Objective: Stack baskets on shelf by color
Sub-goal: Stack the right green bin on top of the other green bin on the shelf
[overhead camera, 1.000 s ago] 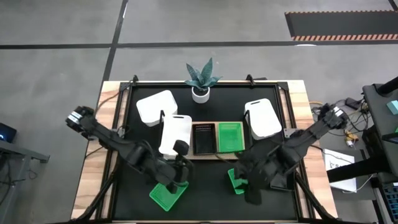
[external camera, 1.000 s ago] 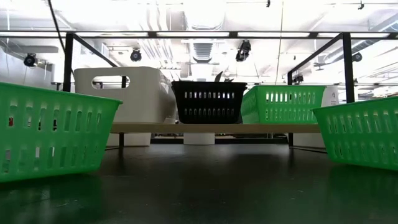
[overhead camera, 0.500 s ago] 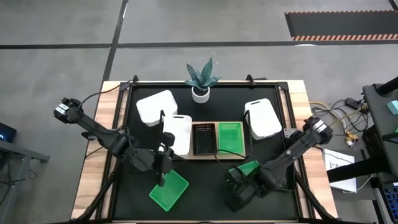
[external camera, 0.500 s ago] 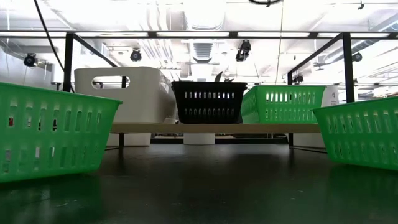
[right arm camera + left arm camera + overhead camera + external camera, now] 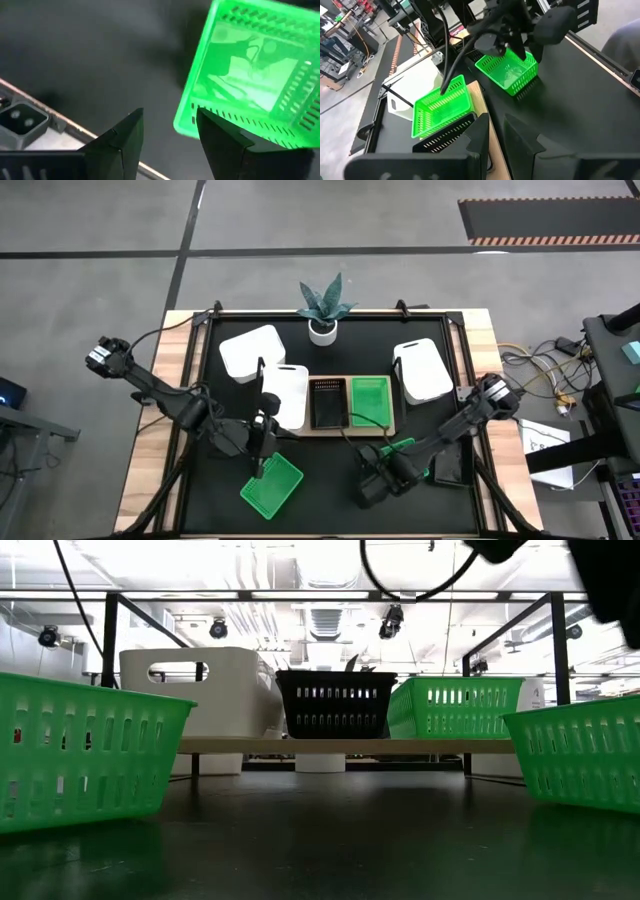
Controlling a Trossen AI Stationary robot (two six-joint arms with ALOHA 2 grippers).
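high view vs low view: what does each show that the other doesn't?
Only the high view: two white plastic baskets off the board, both arms with the left gripper and the right gripper.

Only the low view: the ceiling lights and black frame of the room behind.

Both: the light-brown wooden shelf board carrying a white basket, a black slotted basket and a bright green basket, plus two loose green baskets on the black mat.

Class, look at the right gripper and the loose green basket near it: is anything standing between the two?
Nothing visible does. The right gripper is open, and the green basket lies just past its fingertips on bare black mat. In the high view that basket is partly hidden under the arm.
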